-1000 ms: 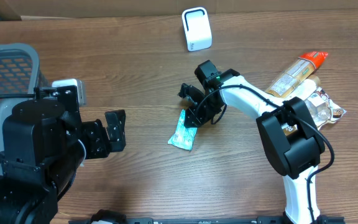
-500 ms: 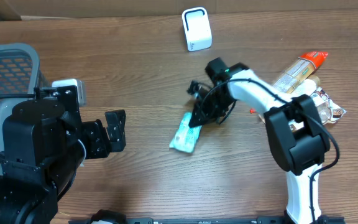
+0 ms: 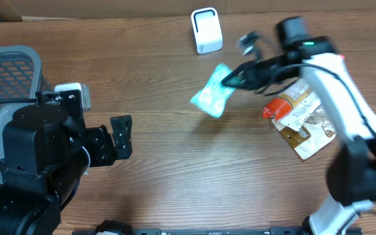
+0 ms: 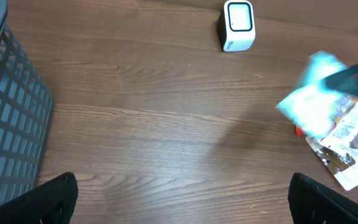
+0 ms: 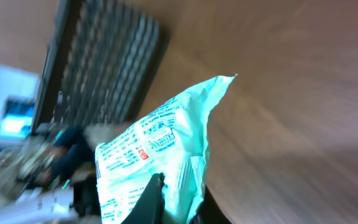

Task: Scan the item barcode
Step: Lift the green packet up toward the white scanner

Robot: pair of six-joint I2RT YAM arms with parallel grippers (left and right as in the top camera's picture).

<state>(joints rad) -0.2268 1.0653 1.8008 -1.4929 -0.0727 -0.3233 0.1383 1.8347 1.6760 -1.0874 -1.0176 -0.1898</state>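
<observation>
At the table's (image 3: 162,189) left edge sits the basket (image 3: 5,72), and beside it your left gripper (image 3: 124,136) hangs spread wide. A second ago the teal packet (image 3: 212,99) lay flat mid-table. Now your right gripper (image 3: 230,79) pinches its end and has it airborne, near the scanner (image 3: 206,31) at the far edge. There is open wood beneath, but the snack pile (image 3: 302,114) crowds the right edge.

black boxy left arm (image 3: 38,150), white right arm (image 3: 344,85) with black cable (image 3: 320,65).

Even indoor light, soft shadows, teal packet (image 3: 213,99) motion-blurred, right wrist view smeared
</observation>
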